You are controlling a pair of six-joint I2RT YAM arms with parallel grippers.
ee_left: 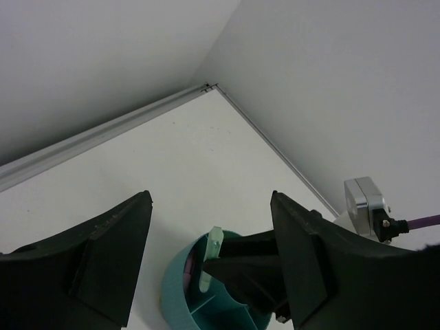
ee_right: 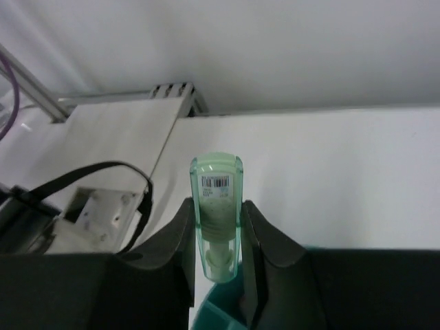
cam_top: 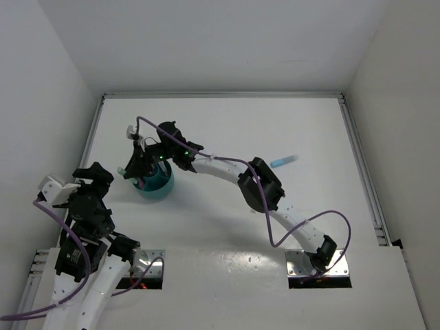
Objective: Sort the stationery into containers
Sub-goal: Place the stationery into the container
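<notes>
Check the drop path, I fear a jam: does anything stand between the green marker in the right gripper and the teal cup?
Nothing visible does. The right gripper holds the green marker at the teal cup's open mouth; the open left gripper stands aside.

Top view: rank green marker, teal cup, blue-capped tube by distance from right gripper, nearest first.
1. Pale green translucent marker: in the right gripper.
2. Round dark-teal cup: just under it, left.
3. Blue-capped clear tube: far right.
</notes>
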